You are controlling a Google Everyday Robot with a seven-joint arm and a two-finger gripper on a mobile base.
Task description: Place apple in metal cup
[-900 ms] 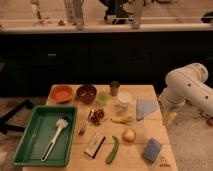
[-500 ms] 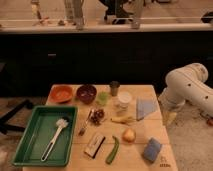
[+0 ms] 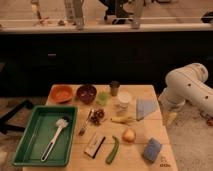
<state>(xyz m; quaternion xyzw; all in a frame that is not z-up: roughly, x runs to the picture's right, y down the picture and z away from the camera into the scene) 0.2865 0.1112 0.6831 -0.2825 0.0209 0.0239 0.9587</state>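
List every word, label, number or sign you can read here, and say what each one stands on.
Nothing here can be read.
Dark mark at the near right corner of the wooden table: too small to read.
Flat rectangular item near the table's front edge: print, if any, blurred.
Gripper, hanging beside the table's right edge: no lettering shows.

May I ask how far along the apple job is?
Nothing looks done: the apple lies on the table near its front, apart from the metal cup at the back. Nothing is in hand; the gripper hangs open, empty, off the table's right edge. Left: grasp the apple and drop it into the cup.
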